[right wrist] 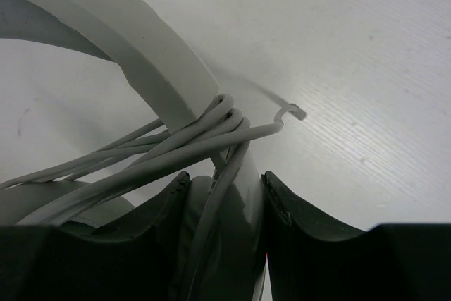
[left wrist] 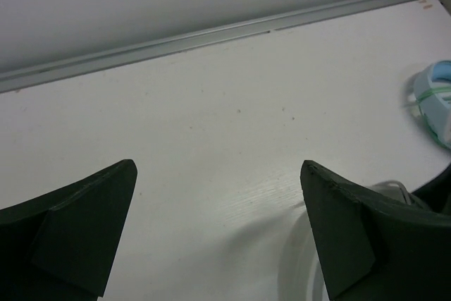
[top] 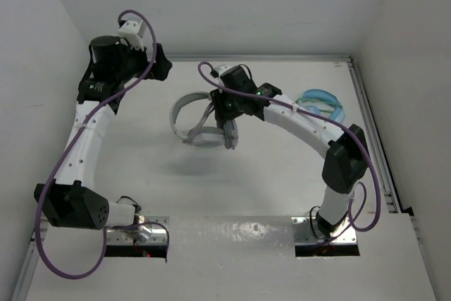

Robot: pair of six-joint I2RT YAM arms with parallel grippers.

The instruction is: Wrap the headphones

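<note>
The white and light-grey headphones [top: 194,119] are held up over mid-table, their thin grey cable [top: 209,134] looped in several turns around the headband. My right gripper [top: 229,112] is shut on the headphones at one end of the headband. In the right wrist view the headband [right wrist: 144,47] runs between the jaws, and the cable [right wrist: 190,144] crosses it, its free end [right wrist: 292,112] in the air above the table. My left gripper [top: 161,67] is open and empty at the far left, apart from the headphones. In the left wrist view its fingers [left wrist: 352,237] frame bare table, with a white edge of the headphones [left wrist: 299,276] low right.
Light blue headphones [top: 320,102] lie at the far right, under the right arm's forearm, and show at the right edge of the left wrist view [left wrist: 435,100]. White walls enclose the table, with a metal rail [left wrist: 211,33] along the far edge.
</note>
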